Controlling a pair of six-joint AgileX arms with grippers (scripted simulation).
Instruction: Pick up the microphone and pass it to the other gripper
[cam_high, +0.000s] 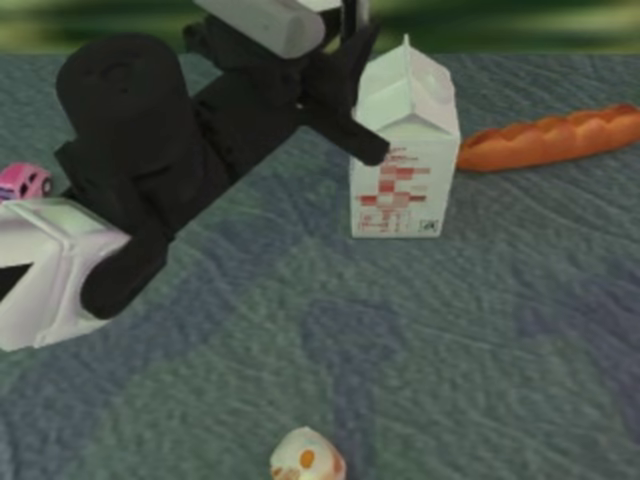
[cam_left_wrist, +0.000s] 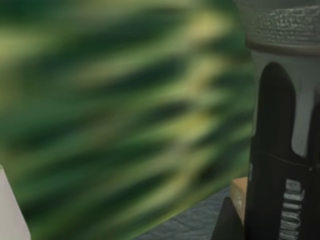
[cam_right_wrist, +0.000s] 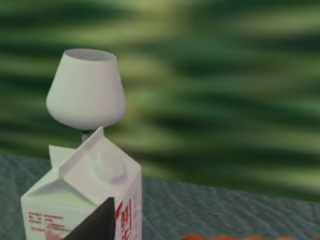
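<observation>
Tabletop (cam_high: 420, 340): mottled blue-grey cloth; blurred green backdrop. Left gripper (cam_high: 355, 95) near far edge, beside carton (cam_high: 405, 150), clamped on microphone (cam_left_wrist: 282, 125), held upright. Right gripper: out of top view, finger state unclear.

The microphone (cam_left_wrist: 282, 125) is cut off by the left wrist view's edge; the left hand's (cam_high: 345, 95) grip is visible in the top view, beside the milk carton (cam_high: 405, 150).
</observation>
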